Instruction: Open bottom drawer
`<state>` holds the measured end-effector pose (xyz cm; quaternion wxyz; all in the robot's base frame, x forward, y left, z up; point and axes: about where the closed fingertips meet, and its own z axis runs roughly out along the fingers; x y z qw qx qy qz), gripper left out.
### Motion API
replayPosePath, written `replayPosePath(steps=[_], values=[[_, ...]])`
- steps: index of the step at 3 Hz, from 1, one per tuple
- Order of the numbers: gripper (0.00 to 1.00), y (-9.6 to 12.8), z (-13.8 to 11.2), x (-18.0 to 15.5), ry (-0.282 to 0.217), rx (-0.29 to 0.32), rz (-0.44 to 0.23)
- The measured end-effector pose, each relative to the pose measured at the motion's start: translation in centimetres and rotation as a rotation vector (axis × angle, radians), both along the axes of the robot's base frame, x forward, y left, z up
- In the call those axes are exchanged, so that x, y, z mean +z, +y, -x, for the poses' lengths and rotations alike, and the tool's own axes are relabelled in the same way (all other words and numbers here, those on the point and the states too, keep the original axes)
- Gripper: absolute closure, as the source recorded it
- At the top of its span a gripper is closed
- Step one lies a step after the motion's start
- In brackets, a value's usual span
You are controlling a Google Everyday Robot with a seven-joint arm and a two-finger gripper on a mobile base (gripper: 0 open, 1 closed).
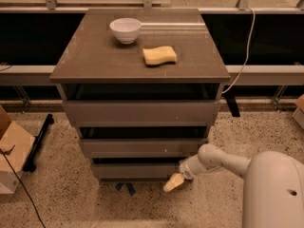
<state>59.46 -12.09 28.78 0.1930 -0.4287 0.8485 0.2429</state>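
The bottom drawer (pixel 135 170) is the lowest, narrowest grey-brown front of the cabinet (pixel 140 56), with a dark gap above it. My gripper (pixel 174 182) is low at the drawer's right front corner, just below and in front of its right end, near the floor. Its pale yellowish fingertips (pixel 172 183) point down-left. My white arm (pixel 218 160) reaches in from the lower right.
A white bowl (pixel 125 30) and a yellow sponge (pixel 159 55) lie on the cabinet top. The top drawer (pixel 140 112) and middle drawer (pixel 142 146) sit above. A cardboard box (pixel 12 153) stands at left, a cable (pixel 242 56) hangs at right.
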Motion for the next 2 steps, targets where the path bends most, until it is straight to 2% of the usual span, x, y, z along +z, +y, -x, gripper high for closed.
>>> replayPosePath(steps=[1,2], values=[[0.00,-0.66,-2.08,-1.83,0.010,0.000,-0.027],[0.00,-0.72,-2.29,-2.01,0.012,0.000,-0.030]])
